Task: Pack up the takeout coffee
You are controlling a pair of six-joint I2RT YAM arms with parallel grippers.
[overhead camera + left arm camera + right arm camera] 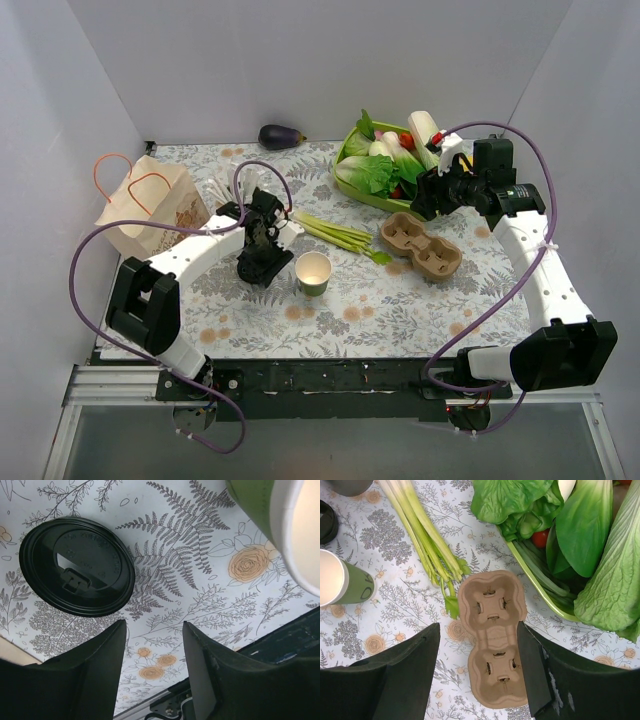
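The takeout coffee (313,272) is standing upright near the table's middle, its long axis vertical and its mouth facing up, showing only a pale cream inside. Just to its left, the left gripper (154,630) is hanging low by the flat black lid (77,572), fingers apart and gripping nothing. The right gripper (477,630), likewise spread, is hovering above the two-well pulp carrier (492,635), whose wells are showing bare. Toward the far right, a green tray (535,584) is holding leafy greens.
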